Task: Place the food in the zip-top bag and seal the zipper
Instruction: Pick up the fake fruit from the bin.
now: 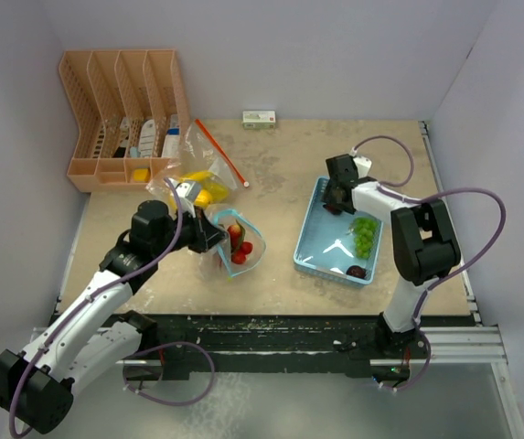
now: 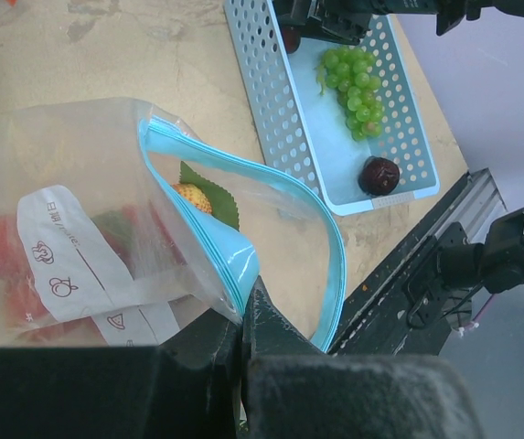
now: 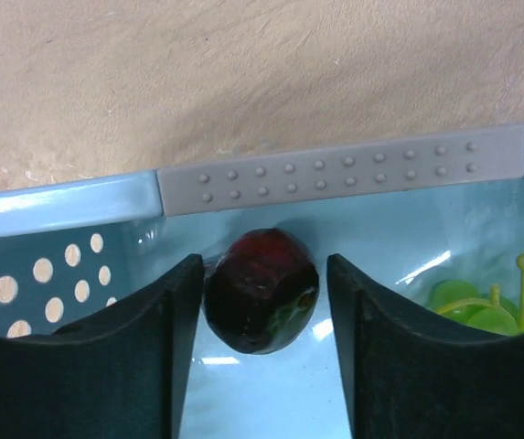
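L gripper (image 2: 243, 315) closed tight on the blue zipper rim of the zip-top bag (image 2: 88, 210), pinching one lip so the mouth gapes open toward the basket side. Bag lies on the counter (image 1: 280, 165) approx. mid-front, body slumped. Inside, through the clear film: red pieces (image 1: 240, 249), plus an orange-yellow fruit on a green leaf (image 2: 193, 196) at the mouth. Yellow pieces (image 1: 202, 187) sit just behind the L gripper under crinkled clear plastic; can't tell if same bag. Light-blue basket (image 2: 271, 110) to the R of the bag, apart from it. In it: green grapes (image 2: 353, 82) mid-basket and a dark purple fruit (image 2: 379, 175) at the near end. R gripper (image 1: 337, 197) down inside the basket's far end, jaws partly open and straddling a dark red fruit (image 3: 262, 302) against the end wall; one finger looks to touch it, a slim gap on the other, so not clamped. Peach rack (image 1: 124, 101) far L corner.
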